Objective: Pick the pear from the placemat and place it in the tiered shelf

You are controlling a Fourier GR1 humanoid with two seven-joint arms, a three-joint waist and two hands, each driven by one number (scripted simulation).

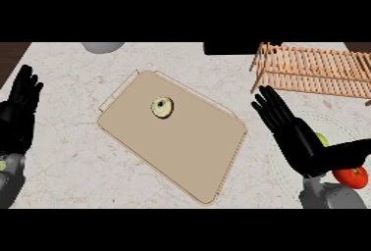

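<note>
A small yellow-green pear point(162, 107) lies on the tan placemat point(181, 147), in its upper half. The wooden slatted tiered shelf point(315, 68) stands at the back right of the counter. My right hand point(293, 135) is open with straight fingers, hovering to the right of the placemat and below the shelf, apart from the pear. My left hand point(18, 110) rests open at the left edge, fingers up.
A red fruit point(353, 176) and a green fruit point(322, 139) lie at the right, partly hidden behind my right hand. A grey round object point(103, 47) sits at the back edge, and a dark block point(230, 48) beside the shelf.
</note>
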